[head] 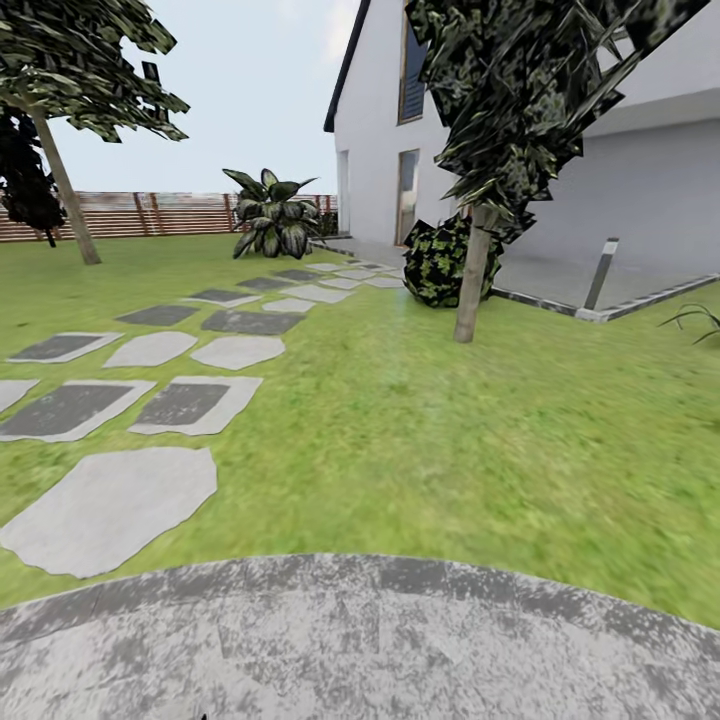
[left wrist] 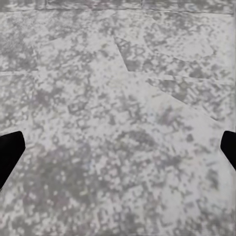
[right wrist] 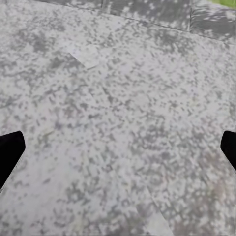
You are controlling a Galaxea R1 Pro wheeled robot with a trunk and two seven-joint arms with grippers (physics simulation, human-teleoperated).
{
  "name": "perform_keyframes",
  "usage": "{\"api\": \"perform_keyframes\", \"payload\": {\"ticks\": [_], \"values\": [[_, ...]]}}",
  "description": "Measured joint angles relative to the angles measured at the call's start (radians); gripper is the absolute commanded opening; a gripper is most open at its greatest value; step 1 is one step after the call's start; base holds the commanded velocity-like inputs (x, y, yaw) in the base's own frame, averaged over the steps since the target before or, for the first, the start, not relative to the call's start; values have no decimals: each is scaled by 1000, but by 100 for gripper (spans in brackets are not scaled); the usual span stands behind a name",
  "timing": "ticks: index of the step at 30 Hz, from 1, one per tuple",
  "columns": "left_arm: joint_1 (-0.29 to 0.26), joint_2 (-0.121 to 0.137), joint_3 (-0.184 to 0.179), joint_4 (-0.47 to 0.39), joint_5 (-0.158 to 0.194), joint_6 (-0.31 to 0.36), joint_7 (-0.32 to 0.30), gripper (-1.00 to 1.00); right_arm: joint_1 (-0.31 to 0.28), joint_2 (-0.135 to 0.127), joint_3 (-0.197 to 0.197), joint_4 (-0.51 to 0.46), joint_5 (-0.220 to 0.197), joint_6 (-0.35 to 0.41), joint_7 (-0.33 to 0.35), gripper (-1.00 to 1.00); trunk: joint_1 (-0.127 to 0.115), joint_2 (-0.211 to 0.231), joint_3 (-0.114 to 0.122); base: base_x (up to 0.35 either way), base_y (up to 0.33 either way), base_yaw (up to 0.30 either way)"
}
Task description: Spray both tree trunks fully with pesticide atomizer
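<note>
Lawn (head: pixel 430 420): I see it across the middle of the frame, fence (head: pixel 160 213) at upper left.
House (head: pixel 600 180): white, upper right.
Paving (head: pixel 360 640): grey, curved, along the bottom; stepping stones (head: pixel 190 400) run up the left.
Trees: one trunk (head: pixel 472 275) right of centre, another trunk (head: pixel 65 190) far left.
Left tool (left wrist: pixel 118 150): spread wide, gripping nothing, over paving.
Right tool (right wrist: pixel 118 150): likewise released.

Green lawn (head: pixel 420 420) crossed by grey stepping stones (head: pixel 110 505), curved mottled paving (head: pixel 360 640) nearest. White house (head: pixel 620 170) right, brown slat fence (head: pixel 160 213) far left, pale sky (head: pixel 250 90) overhead.
</note>
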Motion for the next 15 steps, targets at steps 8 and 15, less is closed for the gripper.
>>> {"api": "perform_keyframes", "payload": {"ticks": [8, 15], "values": [[0, 0, 0, 0, 0, 0, 0, 100, 0, 0, 0, 0, 0, 0, 0, 100, 0, 0, 0, 331, -81, -1], [0, 0, 0, 0, 0, 0, 0, 100, 0, -1, 0, 0, 0, 0, 0, 100, 0, 0, 0, 301, -189, 0]]}}
